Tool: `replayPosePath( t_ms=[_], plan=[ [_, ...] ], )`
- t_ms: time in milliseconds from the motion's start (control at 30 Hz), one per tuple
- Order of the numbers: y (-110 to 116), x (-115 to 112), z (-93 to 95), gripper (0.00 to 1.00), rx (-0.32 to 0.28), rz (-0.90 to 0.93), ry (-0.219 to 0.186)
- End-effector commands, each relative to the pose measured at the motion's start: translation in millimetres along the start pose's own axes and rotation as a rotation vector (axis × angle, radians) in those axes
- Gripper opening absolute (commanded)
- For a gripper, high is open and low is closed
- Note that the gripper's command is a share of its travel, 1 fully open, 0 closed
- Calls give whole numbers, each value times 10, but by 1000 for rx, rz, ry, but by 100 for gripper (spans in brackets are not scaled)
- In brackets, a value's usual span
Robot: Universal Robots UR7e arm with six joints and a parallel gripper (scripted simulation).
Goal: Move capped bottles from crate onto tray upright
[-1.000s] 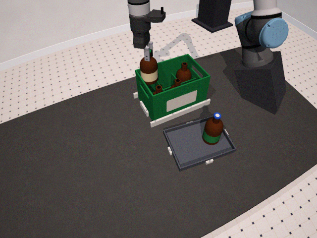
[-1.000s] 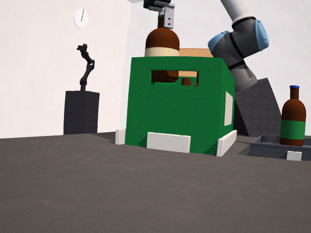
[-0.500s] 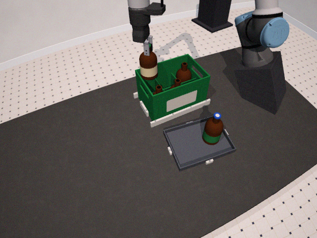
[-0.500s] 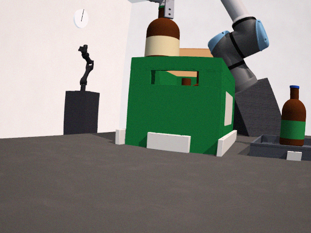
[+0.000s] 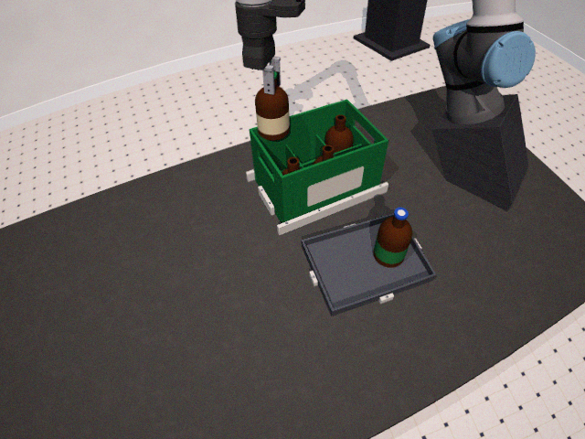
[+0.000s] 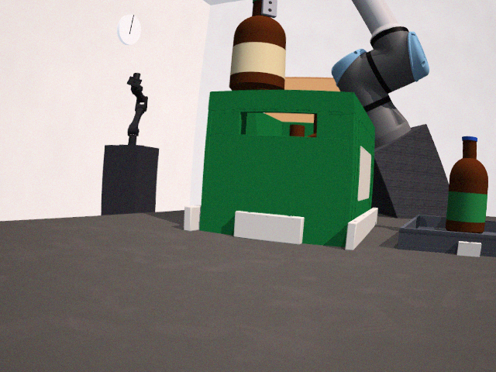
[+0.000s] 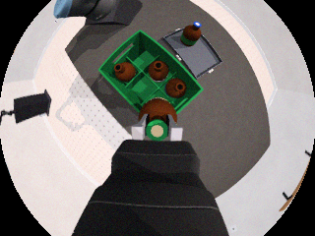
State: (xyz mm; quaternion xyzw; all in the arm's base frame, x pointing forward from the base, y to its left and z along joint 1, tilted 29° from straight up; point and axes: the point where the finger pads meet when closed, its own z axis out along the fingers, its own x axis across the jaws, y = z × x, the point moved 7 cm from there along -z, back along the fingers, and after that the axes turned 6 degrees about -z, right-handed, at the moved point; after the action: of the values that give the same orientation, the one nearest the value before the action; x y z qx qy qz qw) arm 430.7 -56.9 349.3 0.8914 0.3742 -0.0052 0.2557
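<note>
The claw (image 5: pixel 271 78) is clamped on the neck of the brown, cream-labelled capped bottle (image 5: pixel 271 114), lifted just above the green plastic crate (image 5: pixel 330 187). The carry step is in hand; next it needs moving across and setting upright on the grey tray (image 5: pixel 346 269).

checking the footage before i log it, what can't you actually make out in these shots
- Cap of the held cream-label bottle: the claw covers it in the top view, the exterior view's top edge cuts it off; only the wrist view shows a small green top.
- Bodies of the three open bottles: hidden by the walls of the crate.
- Claw body: cut off by the exterior view's upper edge.
</note>
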Motion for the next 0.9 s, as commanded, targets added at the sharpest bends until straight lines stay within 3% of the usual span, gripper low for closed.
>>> replayPosePath(
  t_ms=[0, 867],
  plan=[
    [-7, 2, -18, 0, 3, 0, -2],
    [-36, 5, -45, 0, 7, 0, -5]
  ],
)
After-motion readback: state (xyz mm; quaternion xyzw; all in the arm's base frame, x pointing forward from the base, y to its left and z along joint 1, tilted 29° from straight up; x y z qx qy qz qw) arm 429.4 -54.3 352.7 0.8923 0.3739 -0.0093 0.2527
